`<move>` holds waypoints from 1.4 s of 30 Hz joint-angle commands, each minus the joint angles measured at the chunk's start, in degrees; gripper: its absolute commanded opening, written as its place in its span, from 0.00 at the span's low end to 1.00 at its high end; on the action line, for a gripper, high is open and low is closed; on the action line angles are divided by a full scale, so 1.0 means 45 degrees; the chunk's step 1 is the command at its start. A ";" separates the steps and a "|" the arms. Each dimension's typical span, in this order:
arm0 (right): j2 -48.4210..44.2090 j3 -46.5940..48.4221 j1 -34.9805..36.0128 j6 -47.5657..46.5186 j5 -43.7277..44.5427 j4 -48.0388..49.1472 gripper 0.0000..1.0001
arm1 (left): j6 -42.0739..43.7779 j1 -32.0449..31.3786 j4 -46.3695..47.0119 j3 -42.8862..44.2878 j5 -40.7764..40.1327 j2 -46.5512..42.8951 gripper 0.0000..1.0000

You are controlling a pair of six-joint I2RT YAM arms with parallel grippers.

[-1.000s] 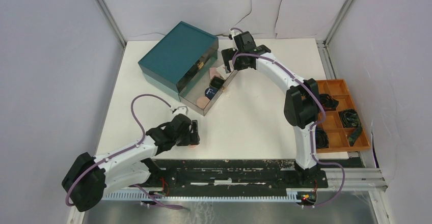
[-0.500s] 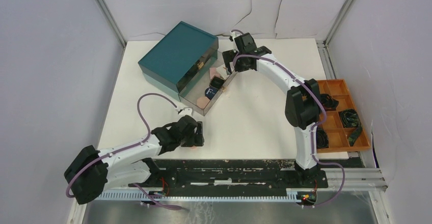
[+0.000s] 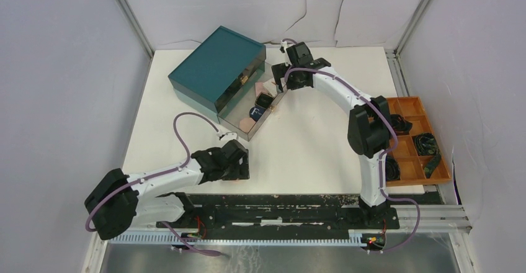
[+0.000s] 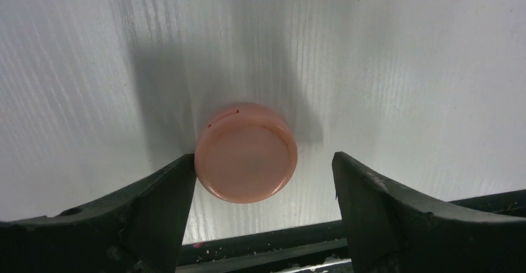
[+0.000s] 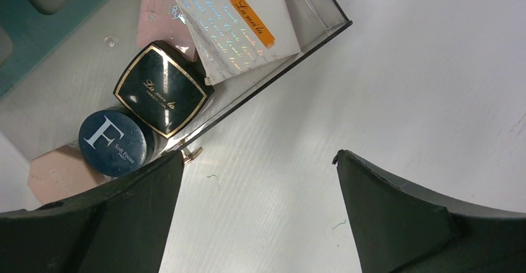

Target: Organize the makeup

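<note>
The pink disc [image 4: 245,154] sits between the left tool's [image 4: 262,161] parted jaws, toward its 9 o'clock side. The right tool [image 5: 258,156], also parted, hangs beside the clear drawer [image 5: 298,62].

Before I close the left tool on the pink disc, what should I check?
1. Left tool open: ok.
2. Disc between its fingers: ok.
3. Disc centred: not ok, it sits off toward one finger.
4. Disc flat on table: ok.
5. Right tool open, empty: ok.
6. Room in drawer: cannot tell.
</note>
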 commanded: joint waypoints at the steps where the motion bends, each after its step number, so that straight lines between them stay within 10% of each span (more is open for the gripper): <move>1: -0.0723 -0.0073 -0.0275 0.0045 -0.0086 0.0454 1.00 | -0.0434 -0.0062 -0.0776 0.0091 -0.0030 0.0906 0.87; 9: -0.0867 -0.0607 -0.0611 0.0184 -0.0236 0.0667 1.00 | -0.0390 -0.0049 -0.1175 0.0301 -0.0007 0.1319 0.82; 21: -0.0735 -0.0923 -0.0839 0.0418 -0.0596 0.0927 1.00 | -0.0469 -0.0036 -0.1443 0.0428 -0.0189 0.1403 0.39; 35: -0.0865 -0.1029 -0.1060 0.0439 -0.0703 0.1043 1.00 | 0.2523 0.0000 -0.4281 0.8245 -0.2592 0.2144 0.40; 42: -0.1295 -0.1545 -0.1063 0.0963 -0.1000 0.1316 0.99 | 0.5012 0.1936 -0.2310 0.9816 -0.2016 0.3983 0.42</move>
